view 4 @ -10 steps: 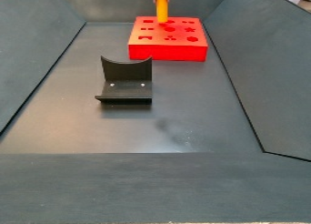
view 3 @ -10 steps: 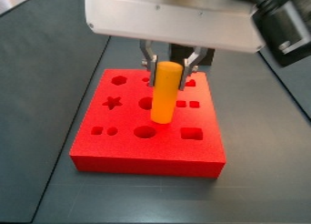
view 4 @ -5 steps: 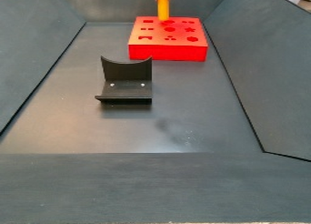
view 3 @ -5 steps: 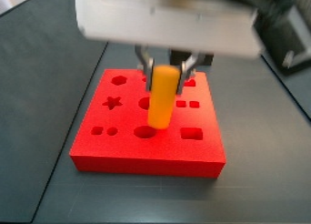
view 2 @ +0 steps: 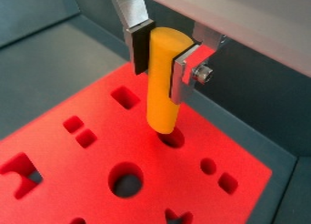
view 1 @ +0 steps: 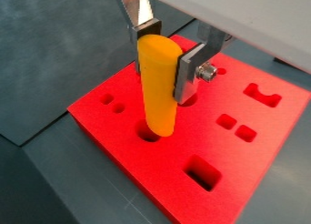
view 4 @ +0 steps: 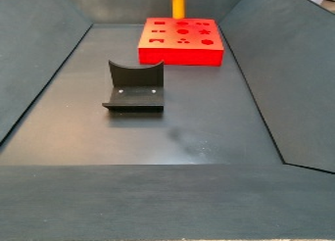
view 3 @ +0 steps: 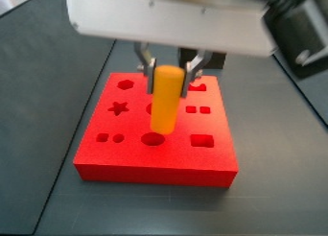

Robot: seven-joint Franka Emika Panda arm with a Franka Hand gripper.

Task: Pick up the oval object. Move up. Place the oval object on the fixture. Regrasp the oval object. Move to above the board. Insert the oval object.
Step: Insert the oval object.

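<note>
My gripper (view 1: 166, 56) is shut on the oval object (view 1: 157, 86), a yellow-orange peg held upright by its top end; both show in the other wrist view too, the gripper (view 2: 162, 55) and the peg (view 2: 162, 82). The peg's lower tip sits at a hole in the red board (view 1: 134, 146), just above or entering it. In a side view the peg (view 3: 166, 98) hangs over a round hole of the board (view 3: 153, 158) under the gripper (view 3: 168, 67). In the far side view the peg (view 4: 178, 4) stands over the board (view 4: 183, 51). The dark fixture (view 4: 133, 88) stands empty.
The board carries several cut-outs: star, circles, squares (view 3: 202, 140). Dark sloping bin walls (view 4: 39, 88) enclose the grey floor (view 4: 183, 137). A black camera body (view 3: 301, 34) hangs beside the wrist.
The gripper with the peg has shifted left over the board and come up a little, bringing the peg's tip to a hole.
</note>
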